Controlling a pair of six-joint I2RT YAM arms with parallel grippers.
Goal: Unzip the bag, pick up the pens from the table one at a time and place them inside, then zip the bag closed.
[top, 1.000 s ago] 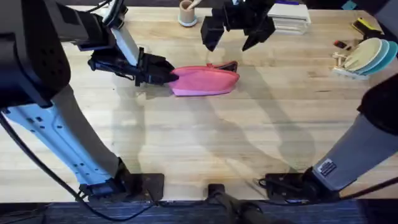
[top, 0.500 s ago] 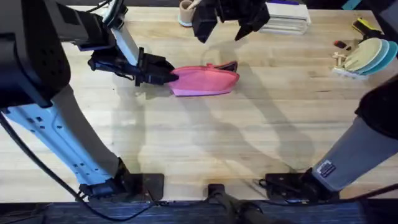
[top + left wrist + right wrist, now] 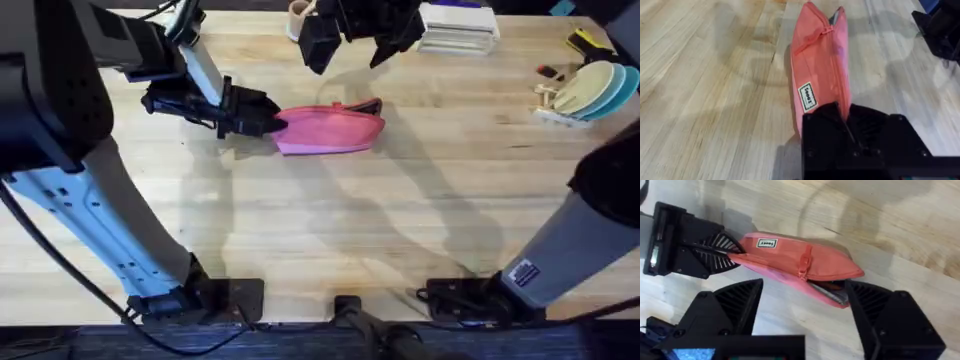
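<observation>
Bag point(image 3: 330, 130) held upright, toward the far side of the table. Left gripper point(image 3: 272, 122) clamped on its left end. Right gripper point(image 3: 350, 45) above, behind it, fingers spread.

Seen from above the bench point(image 3: 920, 225): pale plank grain crossed by soft shadows. Held upright over it, a pink bag point(image 3: 795, 265), oblong, with a small white label near one end and a pink zipper pull at mid-length. Partly unzipped at the far end, with dark lining and something grey showing in the gap. Pinched at the label end by the left tool point(image 3: 722, 254), black and closed on the fabric. Spread wide beyond the bag, the right tool point(image 3: 805, 311), touching nothing.
</observation>
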